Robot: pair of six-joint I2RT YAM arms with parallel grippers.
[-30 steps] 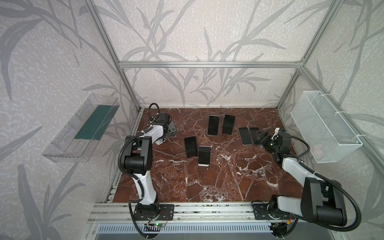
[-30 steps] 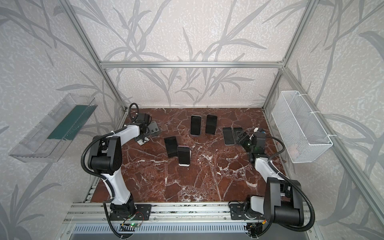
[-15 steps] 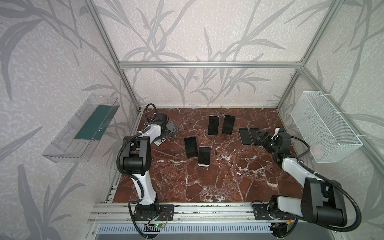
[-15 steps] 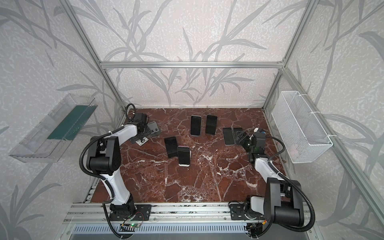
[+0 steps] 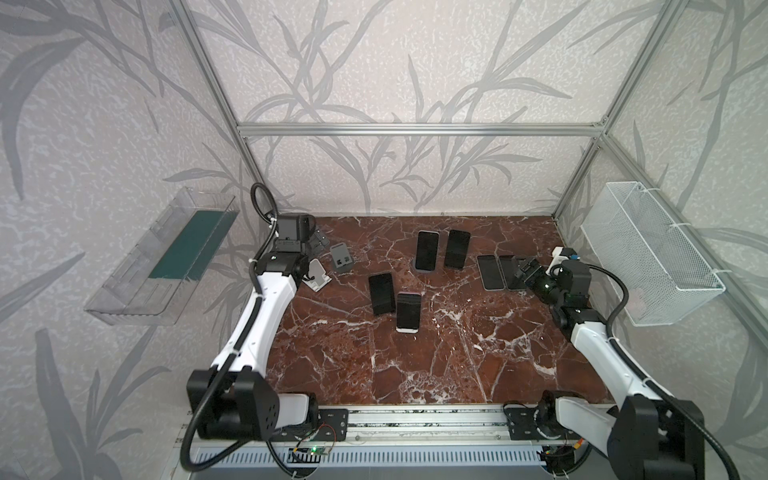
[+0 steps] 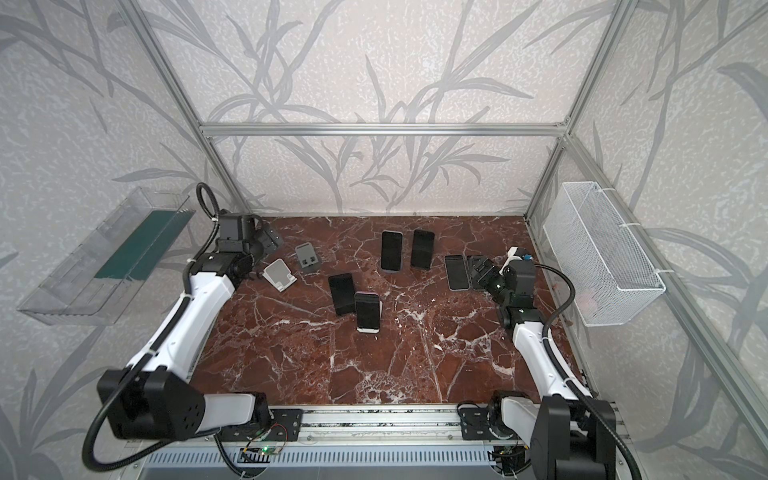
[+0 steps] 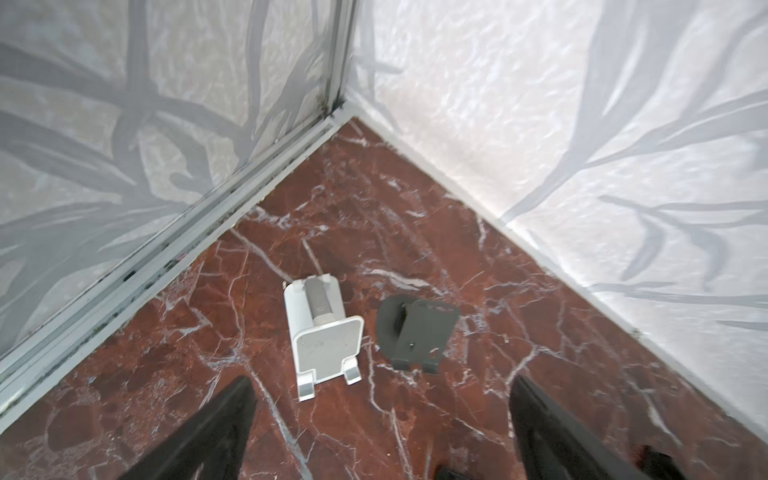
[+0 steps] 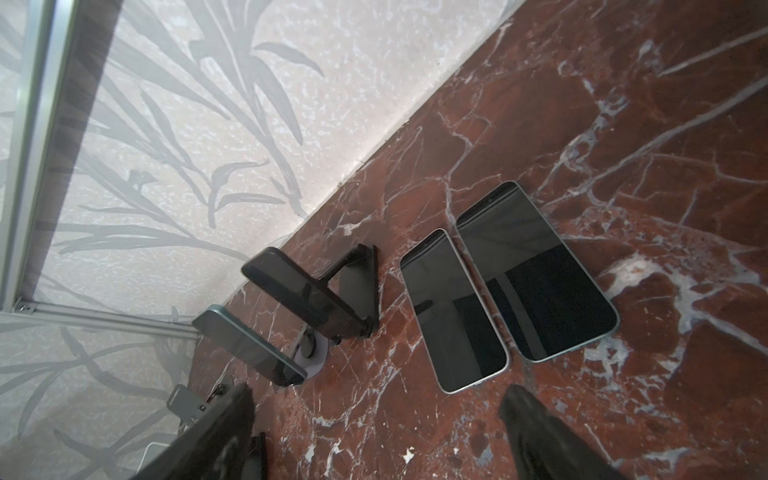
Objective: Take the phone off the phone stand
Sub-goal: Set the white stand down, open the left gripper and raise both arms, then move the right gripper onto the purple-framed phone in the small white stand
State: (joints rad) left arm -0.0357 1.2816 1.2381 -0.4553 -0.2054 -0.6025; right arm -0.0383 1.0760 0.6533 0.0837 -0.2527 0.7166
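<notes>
In the right wrist view a black phone (image 8: 307, 297) leans on a black phone stand (image 8: 357, 286). Beside it a teal-edged phone (image 8: 249, 347) rests on a round-based stand (image 8: 313, 353). My right gripper (image 8: 376, 399) is open and a short way in front of them, with nothing between its fingers. In both top views this gripper (image 5: 524, 268) (image 6: 482, 270) is to the right of those stands. My left gripper (image 7: 380, 399) is open above bare marble near the far left corner, just short of an empty white stand (image 7: 326, 336) and an empty grey stand (image 7: 417, 330).
Two phones (image 8: 453, 309) (image 8: 536, 270) lie flat beside the occupied stands. Two more phones (image 5: 427, 250) (image 5: 381, 293) lean on stands mid-table. A wire basket (image 5: 648, 257) hangs on the right wall and a clear tray (image 5: 166, 257) on the left wall.
My left gripper has opened and drawn back from the white stand toward the far left corner. The right arm has barely moved.
</notes>
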